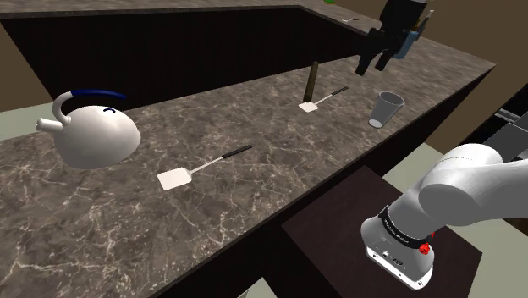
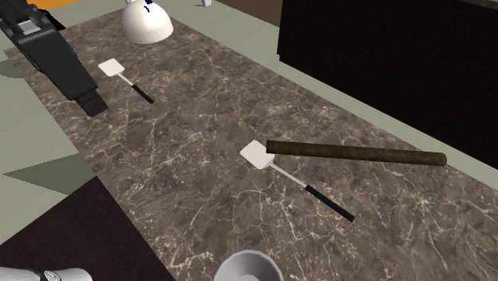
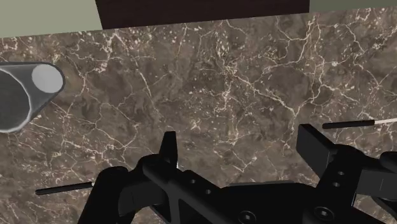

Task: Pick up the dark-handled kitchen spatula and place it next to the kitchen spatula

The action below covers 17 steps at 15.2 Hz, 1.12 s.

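Observation:
Two spatulas with white blades and thin dark handles lie flat on the dark marble counter (image 1: 254,127). One spatula (image 1: 322,100) (image 2: 295,180) rests beside a dark brown rod (image 1: 311,80) (image 2: 355,152) and near a glass cup (image 1: 387,109). The other spatula (image 1: 203,167) (image 2: 124,78) lies mid-counter, near the white kettle (image 1: 89,127). My gripper (image 1: 375,64) (image 2: 89,102) (image 3: 242,149) hovers open well above the counter, over the stretch between the two spatulas, with bare marble between its fingers. Past the right finger (image 3: 315,146) a dark handle tip (image 3: 347,124) shows.
The cup (image 3: 25,95) (image 2: 247,267) stands close to the counter's near edge. A dark wall panel (image 1: 211,51) rises behind the counter. The robot's stand (image 1: 372,237) sits below the near edge. Open marble lies between the two spatulas.

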Available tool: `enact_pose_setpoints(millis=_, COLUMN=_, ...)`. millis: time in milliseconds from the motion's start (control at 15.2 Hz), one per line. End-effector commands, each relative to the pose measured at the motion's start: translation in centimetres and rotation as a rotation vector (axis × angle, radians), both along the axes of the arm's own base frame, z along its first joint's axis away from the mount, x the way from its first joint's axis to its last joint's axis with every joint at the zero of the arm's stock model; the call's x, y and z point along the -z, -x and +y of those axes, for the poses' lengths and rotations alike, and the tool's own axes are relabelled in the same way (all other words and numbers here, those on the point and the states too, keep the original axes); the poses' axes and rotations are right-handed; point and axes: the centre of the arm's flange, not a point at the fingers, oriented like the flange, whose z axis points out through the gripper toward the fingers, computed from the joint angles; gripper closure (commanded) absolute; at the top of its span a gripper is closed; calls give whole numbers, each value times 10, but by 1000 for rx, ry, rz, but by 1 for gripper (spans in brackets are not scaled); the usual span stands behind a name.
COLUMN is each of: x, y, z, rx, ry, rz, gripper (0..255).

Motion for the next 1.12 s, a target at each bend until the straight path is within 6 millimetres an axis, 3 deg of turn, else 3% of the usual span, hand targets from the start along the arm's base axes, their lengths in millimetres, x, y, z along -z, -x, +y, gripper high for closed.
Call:
enact_pose_setpoints(millis=0, x=0, y=0, z=0, rx=0, ry=0, rz=0, gripper=0)
enact_pose_setpoints(millis=528, x=60, y=-29, z=-74, rx=-415, ry=55, rz=47, gripper=0)
enact_pose_setpoints(millis=1056, x=119, y=-84, z=-134, rx=-831, ry=111, rz=95, gripper=0)
